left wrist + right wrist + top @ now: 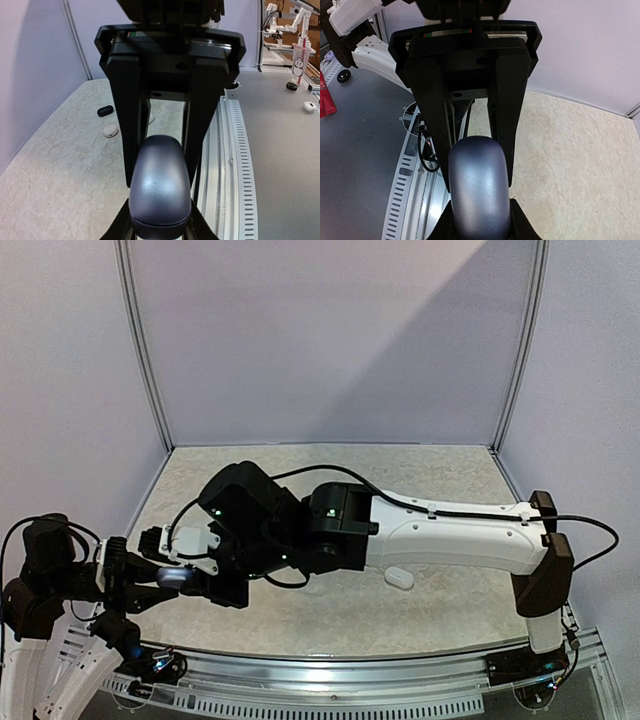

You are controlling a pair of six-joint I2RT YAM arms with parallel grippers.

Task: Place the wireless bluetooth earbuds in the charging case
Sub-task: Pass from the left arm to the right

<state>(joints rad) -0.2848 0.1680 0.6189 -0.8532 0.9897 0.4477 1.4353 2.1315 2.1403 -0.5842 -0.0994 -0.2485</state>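
- Top external view, far left: the left jaws come in from the near-left corner of the bench (330, 625) and are closed on one end of a grey-blue case (176, 577), gripping it from both sides.
- Case: it sits between the two arms, close to the front rail. Its lid is down, and the left wrist view shows the seam only as a thin line, so no sockets are exposed.
- Right of the case: the right jaws reach across and clasp the other end of the same case. Their fingers (131, 130) lie along both its sides, with no gap that I can make out.
- Beyond the case, on the bench: a black case (105, 111) and a white case (110, 131) lie closed just beside each other, well apart from the case.
- Further right: a white rounded piece (398, 578) lies below the right arm (450, 535). I cannot tell whether it is an earbud or another case.
- Progress, as I judge it: early. No earbud is seated. The lid has yet to be opened, and each earbud must then be picked up and set into its socket.
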